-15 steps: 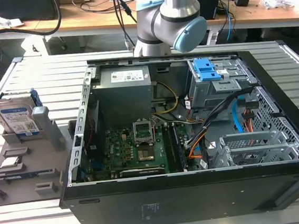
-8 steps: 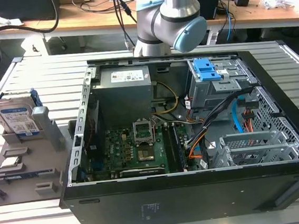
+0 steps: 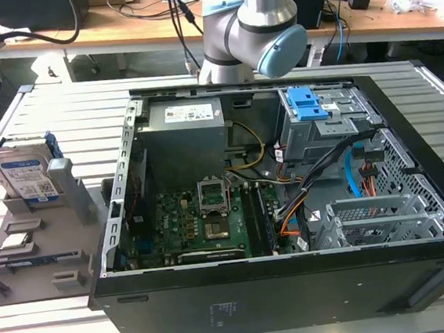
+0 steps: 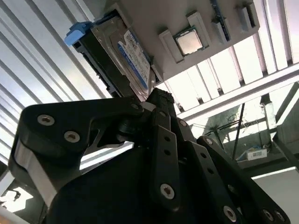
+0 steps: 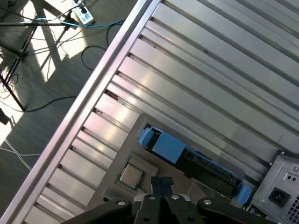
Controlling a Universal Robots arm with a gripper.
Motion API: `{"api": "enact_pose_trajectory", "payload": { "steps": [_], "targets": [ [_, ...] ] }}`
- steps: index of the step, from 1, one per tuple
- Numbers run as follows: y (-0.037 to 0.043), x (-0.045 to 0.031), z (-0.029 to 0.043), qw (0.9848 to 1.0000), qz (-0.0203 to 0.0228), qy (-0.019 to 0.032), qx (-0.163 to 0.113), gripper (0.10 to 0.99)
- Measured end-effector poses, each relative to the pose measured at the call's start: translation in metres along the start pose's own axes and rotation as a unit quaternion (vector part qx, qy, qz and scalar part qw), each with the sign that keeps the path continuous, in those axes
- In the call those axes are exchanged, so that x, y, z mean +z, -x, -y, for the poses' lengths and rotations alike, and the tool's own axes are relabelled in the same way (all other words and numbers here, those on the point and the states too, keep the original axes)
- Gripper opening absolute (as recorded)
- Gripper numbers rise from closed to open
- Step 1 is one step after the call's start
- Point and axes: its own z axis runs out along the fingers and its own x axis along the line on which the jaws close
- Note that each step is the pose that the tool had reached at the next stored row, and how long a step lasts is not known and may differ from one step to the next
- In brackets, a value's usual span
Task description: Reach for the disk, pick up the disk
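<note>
Black linked gripper (image 5: 162, 183), fingertips clenched together on nothing, hangs near but clear of the flat silver-grey metal disk (image 4: 133, 56) in its blue plastic carrier. It stands on edge in a grey plastic stand (image 3: 55, 230), at the exterior view's left of the open black computer case (image 3: 298, 301).

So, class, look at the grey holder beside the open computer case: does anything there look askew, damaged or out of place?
Nothing stands out. The disk stands on edge in a slot of the grey holder, and the small chip lies flat in its recess. The gripper is apart from both.
</note>
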Motion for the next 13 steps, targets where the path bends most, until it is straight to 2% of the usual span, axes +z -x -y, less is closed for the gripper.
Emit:
{"api": "enact_pose_trajectory", "payload": {
  "steps": [3,7,9,11,13],
  "targets": [
    [0.0,0.0,0.0,0.9997,-0.0009,0.0,-0.024,0.106],
    [0.0,0.0,0.0,0.9981,-0.0024,0.0,-0.061,0.106],
    [0.0,0.0,0.0,0.9964,-0.0033,0.0,-0.084,0.106],
    [0.0,0.0,0.0,0.9938,-0.0043,0.0,-0.111,0.106],
    [0.0,0.0,0.0,0.9923,-0.0048,0.0,-0.124,0.106]
  ]
}}
